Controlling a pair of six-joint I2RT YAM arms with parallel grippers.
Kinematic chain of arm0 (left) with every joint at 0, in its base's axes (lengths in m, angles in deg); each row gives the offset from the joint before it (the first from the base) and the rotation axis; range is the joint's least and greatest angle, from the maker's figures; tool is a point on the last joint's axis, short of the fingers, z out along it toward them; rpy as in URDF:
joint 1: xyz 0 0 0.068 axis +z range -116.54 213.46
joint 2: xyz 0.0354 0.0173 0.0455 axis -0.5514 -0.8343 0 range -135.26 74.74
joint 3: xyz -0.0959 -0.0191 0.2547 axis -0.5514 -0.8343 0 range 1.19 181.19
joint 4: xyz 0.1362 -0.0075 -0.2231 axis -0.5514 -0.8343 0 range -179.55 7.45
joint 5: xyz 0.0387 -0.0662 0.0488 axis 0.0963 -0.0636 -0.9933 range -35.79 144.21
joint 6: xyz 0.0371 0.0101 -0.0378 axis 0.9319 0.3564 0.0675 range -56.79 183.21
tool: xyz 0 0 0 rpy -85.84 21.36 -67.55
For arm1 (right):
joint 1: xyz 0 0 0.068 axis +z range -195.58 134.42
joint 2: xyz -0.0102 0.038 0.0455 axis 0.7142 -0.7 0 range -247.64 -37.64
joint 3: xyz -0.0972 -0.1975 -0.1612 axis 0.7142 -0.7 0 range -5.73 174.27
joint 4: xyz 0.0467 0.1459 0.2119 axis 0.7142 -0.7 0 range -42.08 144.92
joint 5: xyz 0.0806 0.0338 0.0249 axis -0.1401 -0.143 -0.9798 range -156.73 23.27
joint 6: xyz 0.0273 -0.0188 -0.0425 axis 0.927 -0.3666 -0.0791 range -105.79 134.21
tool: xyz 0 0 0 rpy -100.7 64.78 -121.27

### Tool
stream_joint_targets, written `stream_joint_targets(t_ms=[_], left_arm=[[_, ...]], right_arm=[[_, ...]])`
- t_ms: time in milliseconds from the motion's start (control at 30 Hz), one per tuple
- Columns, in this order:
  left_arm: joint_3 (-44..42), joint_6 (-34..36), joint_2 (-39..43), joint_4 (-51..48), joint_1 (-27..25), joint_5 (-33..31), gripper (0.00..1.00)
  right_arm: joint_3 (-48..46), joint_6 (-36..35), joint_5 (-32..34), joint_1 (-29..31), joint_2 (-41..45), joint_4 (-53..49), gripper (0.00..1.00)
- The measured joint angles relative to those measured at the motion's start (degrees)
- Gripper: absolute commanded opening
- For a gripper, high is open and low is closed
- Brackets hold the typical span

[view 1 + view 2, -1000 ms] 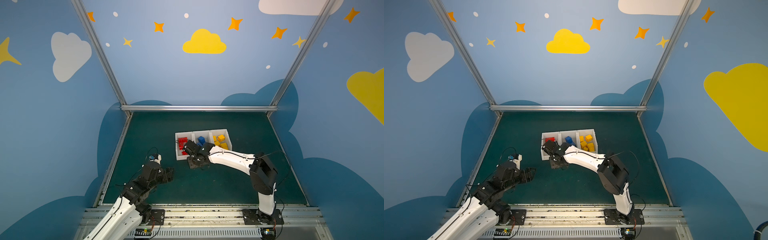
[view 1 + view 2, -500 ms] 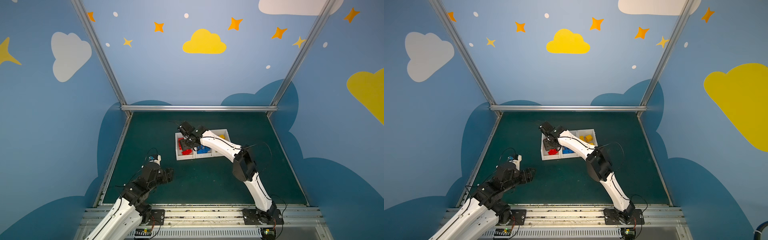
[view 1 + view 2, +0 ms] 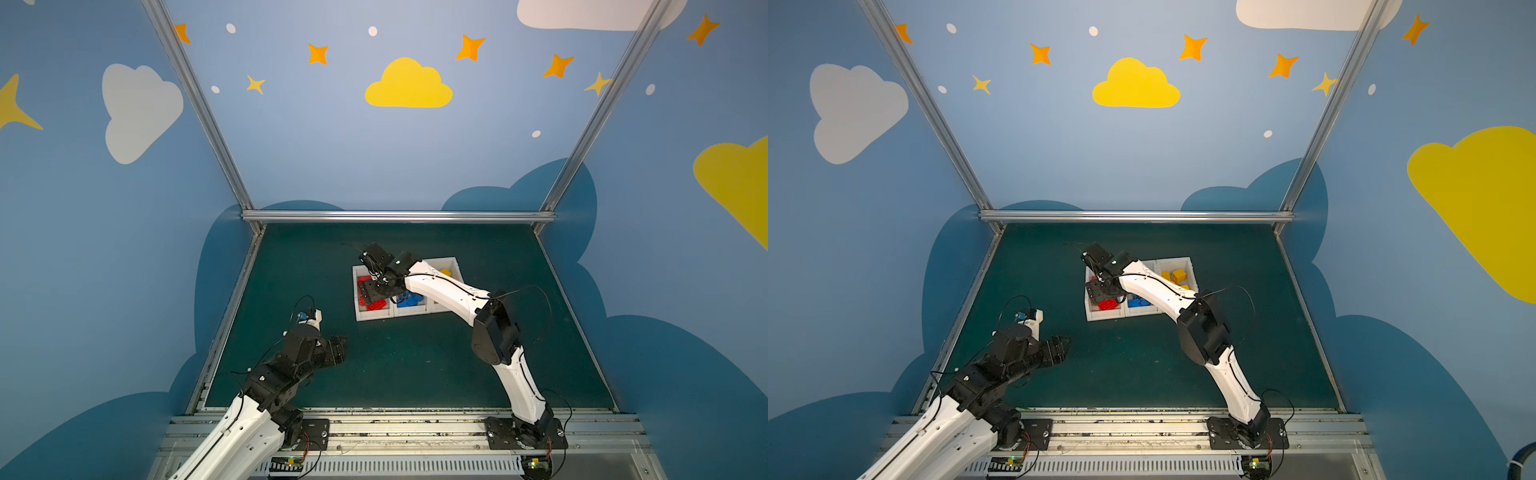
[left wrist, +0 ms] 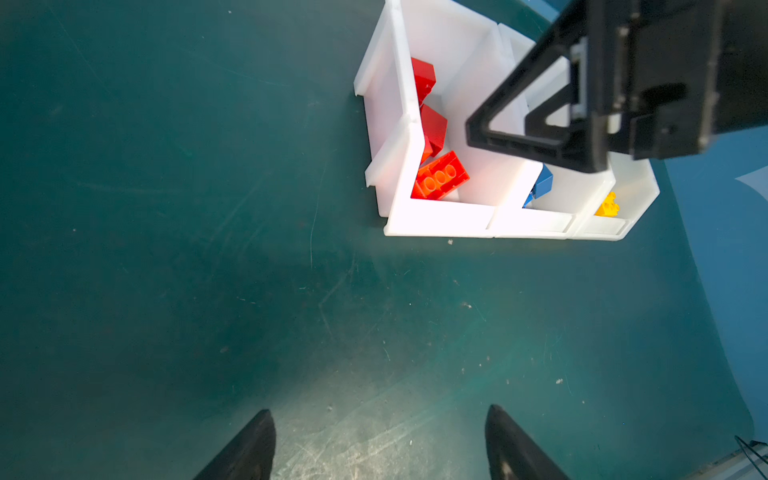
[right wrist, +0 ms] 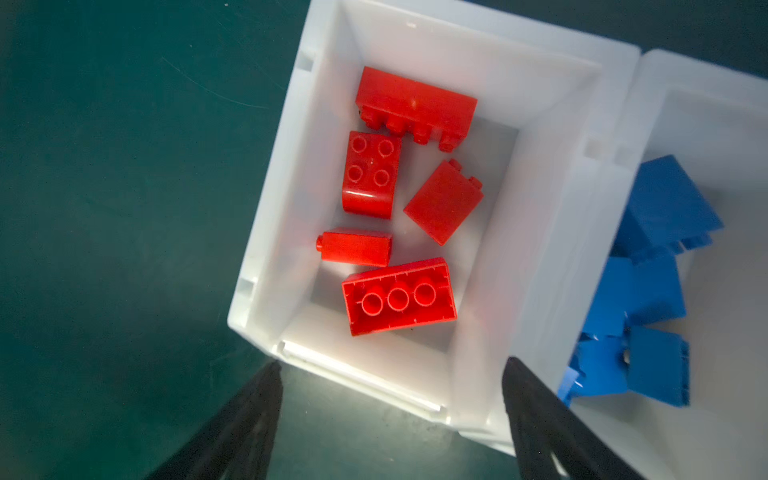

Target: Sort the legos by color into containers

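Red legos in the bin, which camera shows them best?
The right wrist view: all five red legos lie unobstructed, seen from above. The left wrist view shows some behind the bin wall; in both top views they are small, partly hidden by the right arm.

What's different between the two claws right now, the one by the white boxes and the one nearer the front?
The right claw hangs above the white container of red bricks; the left claw hovers over bare green mat, apart from the containers. The right arm is stretched far out; the left arm is folded back near the front edge. Both claws are open and hold nothing.
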Motion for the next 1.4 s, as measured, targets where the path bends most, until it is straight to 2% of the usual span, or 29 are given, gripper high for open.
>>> stream_joint_targets(t_ms=[167, 267, 300, 467, 633, 733, 833, 933, 1067, 1300, 1400], left_arm=[[0.0, 1.7, -0.2, 2.5, 0.0, -1.9, 0.85], [0.1, 4.2, -1.4, 5.9, 0.0, -4.0, 0.95], [0.2, 5.1, -2.1, 7.3, 0.0, -5.1, 0.99], [0.3, 10.7, -6.5, 15.5, 0.4, -12.3, 0.99], [-2.3, 16.3, -11.8, 29.0, 3.7, -19.5, 0.99], [-5.0, 17.7, -16.6, 36.1, 8.7, -21.6, 0.99], [-5.6, 17.4, -22.1, 40.4, 15.1, -20.2, 0.99], [-4.3, 17.1, -27.1, 43.7, 20.5, -17.2, 0.99], [-0.9, 20.0, -32.9, 46.7, 23.2, -13.4, 0.99], [-0.7, 27.2, -43.0, 58.4, 25.0, -9.6, 1.00], [-1.4, 30.6, -48.2, 61.9, 26.6, -6.8, 1.00]], right_arm=[[-6.4, -0.5, 2.0, -0.1, 9.9, 3.2, 0.83], [-14.1, -0.9, 4.1, -0.6, 19.0, 7.1, 0.84], [-17.7, -1.2, 5.2, -1.0, 22.8, 8.7, 0.84], [-40.7, -4.7, 12.6, -5.3, 42.6, 19.8, 0.88], [-66.7, -9.1, 18.6, -15.2, 62.4, 31.6, 0.90], [-81.4, -12.8, 20.7, -23.1, 71.8, 39.8, 0.90], [-95.3, -15.8, 21.3, -30.2, 77.6, 49.5, 0.90], [-103.9, -15.9, 19.4, -38.4, 77.1, 57.0, 0.91], [-102.4, -13.8, 14.8, -47.1, 71.5, 59.4, 0.91], [-88.0, -12.1, 7.2, -51.8, 53.9, 64.4, 0.91], [-85.8, -12.5, 5.4, -52.0, 48.1, 68.5, 0.91]])
